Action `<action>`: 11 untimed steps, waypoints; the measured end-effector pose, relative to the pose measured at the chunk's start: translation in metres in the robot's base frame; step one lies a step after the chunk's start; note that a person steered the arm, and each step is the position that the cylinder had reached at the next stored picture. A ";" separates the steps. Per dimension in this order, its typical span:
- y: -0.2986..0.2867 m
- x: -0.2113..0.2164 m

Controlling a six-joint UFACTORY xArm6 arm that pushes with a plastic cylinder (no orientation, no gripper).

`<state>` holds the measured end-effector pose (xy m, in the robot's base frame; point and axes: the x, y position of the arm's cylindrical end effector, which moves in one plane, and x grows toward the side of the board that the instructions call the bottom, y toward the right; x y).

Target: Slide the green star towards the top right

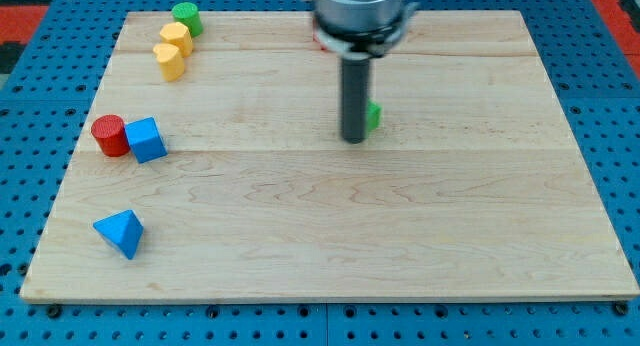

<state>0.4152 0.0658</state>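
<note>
Standing on the wooden board (420, 236), the rod's tip (354, 139) touches the green star (374, 115), which peeks out just right of it (mostly hidden). It grips nothing, being a bare rod. Pushing up-right needs the tip at the star's lower left.

Green star (374, 116), dark rod (355, 98), pale board (400, 236).

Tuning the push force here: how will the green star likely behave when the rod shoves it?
The green star looks small and solid, so probably light and stiff. Sitting flat on the smooth wooden board, it should slide, not roll. Mostly hidden behind my tip, its uneven outline may make it rotate.
</note>
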 end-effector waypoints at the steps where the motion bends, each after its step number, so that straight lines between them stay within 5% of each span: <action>1: 0.010 -0.051; 3: -0.065 -0.069; 5: 0.065 -0.110; 7: 0.084 -0.061; 9: 0.096 -0.148; 10: 0.074 -0.117; 11: 0.139 -0.112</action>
